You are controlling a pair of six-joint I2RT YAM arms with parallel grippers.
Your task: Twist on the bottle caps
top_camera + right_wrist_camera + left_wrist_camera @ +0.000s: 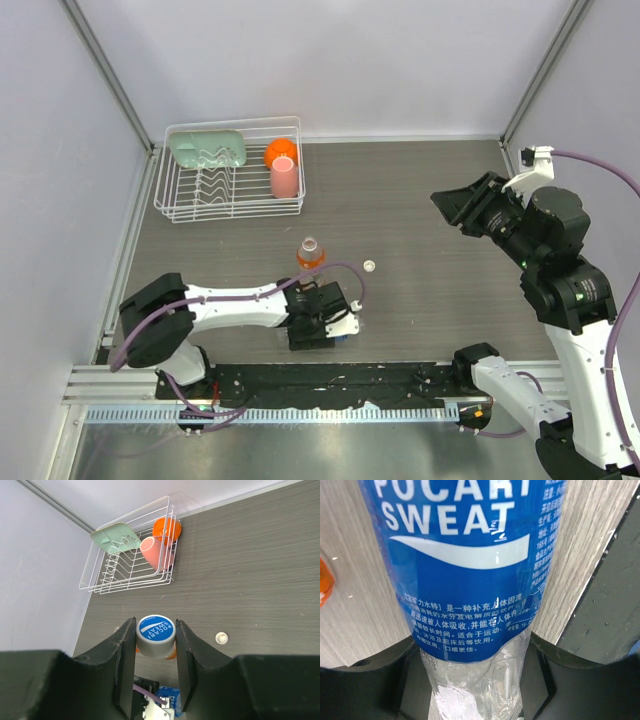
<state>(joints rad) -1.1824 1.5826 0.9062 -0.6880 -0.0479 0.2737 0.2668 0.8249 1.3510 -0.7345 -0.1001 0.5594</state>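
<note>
Blue cap (156, 634) pinched in your right gripper (155, 629); left gripper (475, 672) clamps the blue-label bottle (470, 580) near the bench's front edge.

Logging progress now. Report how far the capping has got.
Done: nothing, neither bottle looks capped. In hand: the left hand clamps the blue-label bottle; the right hand holds its blue cap, well apart from it. Left: screwing both on; the white cap lies loose by the orange bottle.
</note>
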